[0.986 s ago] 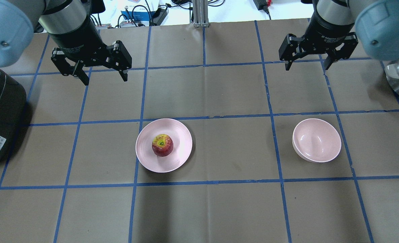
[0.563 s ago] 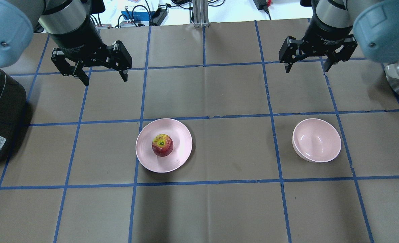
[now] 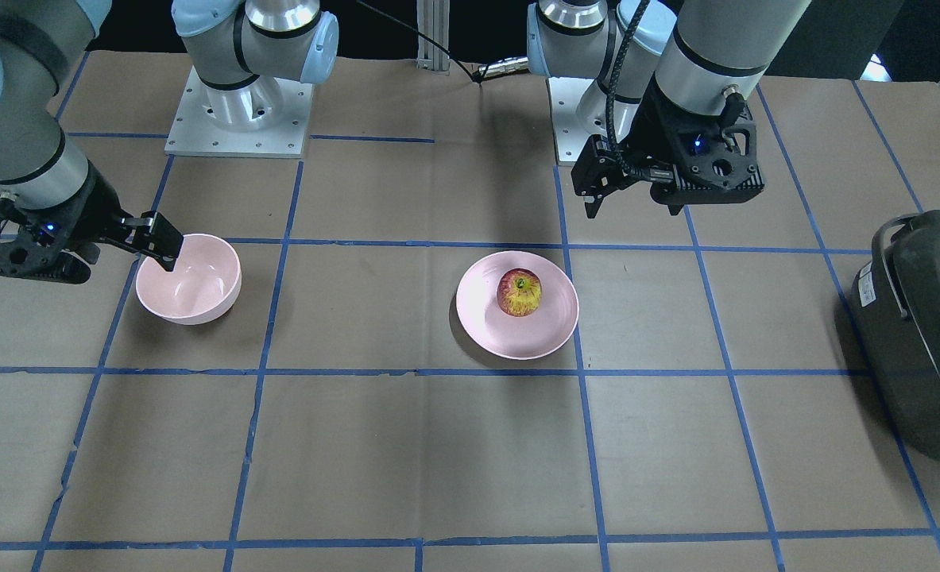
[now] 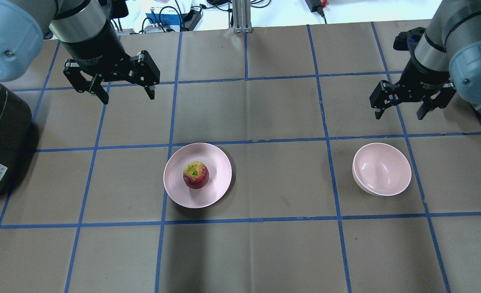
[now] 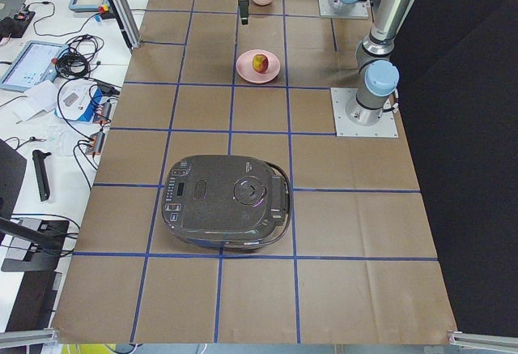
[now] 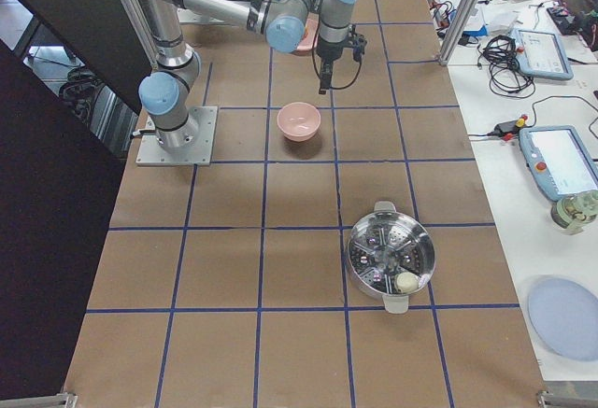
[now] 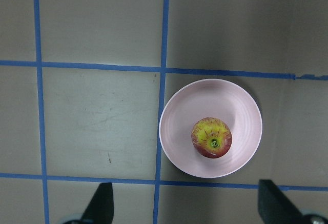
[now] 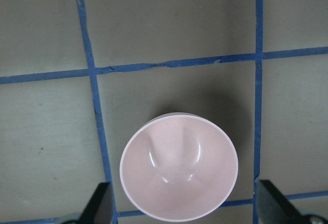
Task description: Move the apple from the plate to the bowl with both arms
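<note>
The red-and-yellow apple (image 4: 196, 175) sits on the flat pink plate (image 4: 218, 162) near the table's middle; both also show in the left wrist view, the apple (image 7: 211, 137) on the plate (image 7: 177, 131). The deep pink bowl (image 4: 381, 169) stands empty to the right and shows in the right wrist view (image 8: 179, 166). My left gripper (image 4: 127, 94) is open and empty, raised well behind and left of the plate. My right gripper (image 4: 400, 110) is open and empty, raised just behind the bowl.
A black rice cooker (image 4: 0, 138) sits at the table's left edge. A steel steamer pot (image 6: 391, 257) stands at the right end. Blue tape lines grid the brown table. Cables and devices lie beyond the far edge.
My right gripper has moved toward the bowl, nearer and to the right, still open. My left gripper has barely shifted. Apple, plate and bowl have not moved.
</note>
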Controlling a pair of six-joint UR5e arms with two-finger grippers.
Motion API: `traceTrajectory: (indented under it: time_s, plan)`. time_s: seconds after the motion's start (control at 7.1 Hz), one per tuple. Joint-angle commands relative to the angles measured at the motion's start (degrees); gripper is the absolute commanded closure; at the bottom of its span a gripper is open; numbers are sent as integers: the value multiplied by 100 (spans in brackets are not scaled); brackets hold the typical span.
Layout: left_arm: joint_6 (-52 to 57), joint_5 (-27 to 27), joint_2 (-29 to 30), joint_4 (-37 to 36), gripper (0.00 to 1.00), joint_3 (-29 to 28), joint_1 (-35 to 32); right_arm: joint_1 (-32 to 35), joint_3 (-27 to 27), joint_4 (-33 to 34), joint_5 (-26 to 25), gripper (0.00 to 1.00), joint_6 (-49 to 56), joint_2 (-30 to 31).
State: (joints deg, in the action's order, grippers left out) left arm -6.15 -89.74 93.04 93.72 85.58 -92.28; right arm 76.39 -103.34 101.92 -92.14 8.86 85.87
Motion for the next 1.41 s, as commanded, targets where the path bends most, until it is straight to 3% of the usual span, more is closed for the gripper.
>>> traceTrajectory:
  time_s: [0.0, 0.56, 0.7, 0.85, 0.99, 1.13, 1.27]
  plan:
    - [0, 0, -5, -3, 0, 12, -9, -405, -790, 930, 29, 0, 527, -88]
    - [-297, 184, 152, -12, 0, 195, -201, -967, -1838, 1936, 55, 1, 1117, -282]
    - [-664, 184, 153, -134, 0, 440, -368, -1038, -1848, 1894, 55, 13, 1144, -299]
    - [-711, 150, 188, -396, 0, 816, -535, -1038, -1857, 1780, 47, 54, 1162, -299]
    - [-799, 141, 144, -903, 0, 1403, -702, -1047, -1848, 1735, 47, 87, 1171, -308]
    - [-1270, 141, 214, -1839, 0, 2027, -851, -1073, -1848, 1709, 47, 94, 1171, -299]
    - [-1413, 141, 258, -2667, 0, 2660, -975, -1074, -1848, 1630, 55, 96, 1171, -299]
